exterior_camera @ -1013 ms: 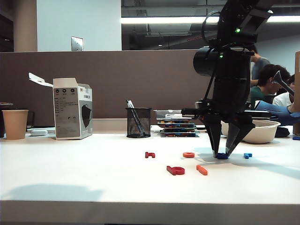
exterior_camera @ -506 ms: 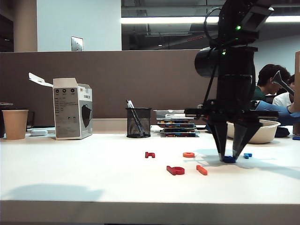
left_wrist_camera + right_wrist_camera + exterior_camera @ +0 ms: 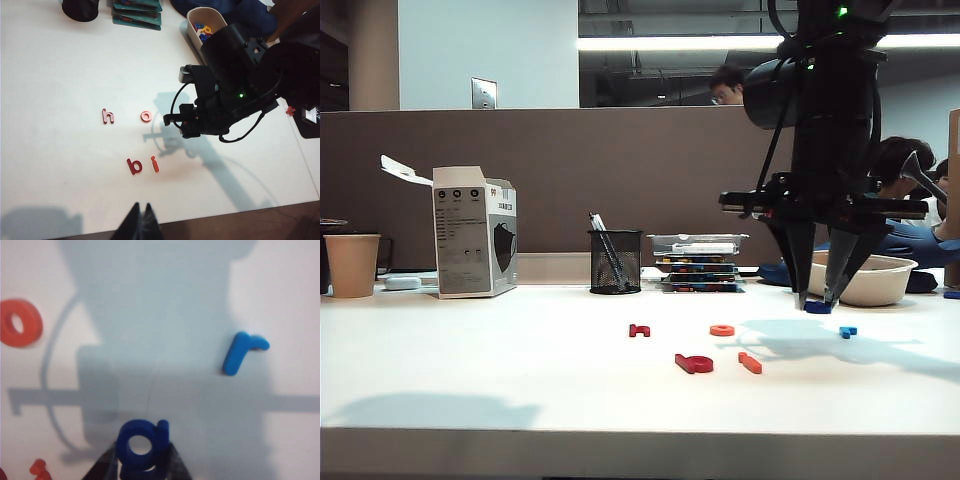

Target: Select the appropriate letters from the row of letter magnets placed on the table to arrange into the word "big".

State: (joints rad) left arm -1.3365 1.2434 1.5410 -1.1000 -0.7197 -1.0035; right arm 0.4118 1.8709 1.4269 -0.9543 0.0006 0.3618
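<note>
My right gripper (image 3: 817, 300) hangs above the table (image 3: 520, 380), shut on the dark blue "g" (image 3: 817, 307). In the right wrist view the "g" (image 3: 141, 445) sits between the two fingers (image 3: 102, 467), clear of the surface. The red "b" (image 3: 695, 363) and orange "i" (image 3: 750, 362) lie side by side near the front, left of and below the held letter; the left wrist view shows the "b" (image 3: 134, 166) and "i" (image 3: 155, 163) too. My left gripper (image 3: 140, 217) is shut and empty, high over the table's front edge.
In the back row lie a dark red letter (image 3: 639, 330), an orange ring letter (image 3: 722, 330) and a light blue letter (image 3: 848, 331). Behind stand a mesh pen cup (image 3: 616, 262), a stack of cases (image 3: 698, 262), a white bowl (image 3: 865, 280), a carton (image 3: 475, 232) and a paper cup (image 3: 352, 264).
My right gripper has risen off the table with the dark blue "g" in it and drifted a little to the right. The other letters have not moved.
</note>
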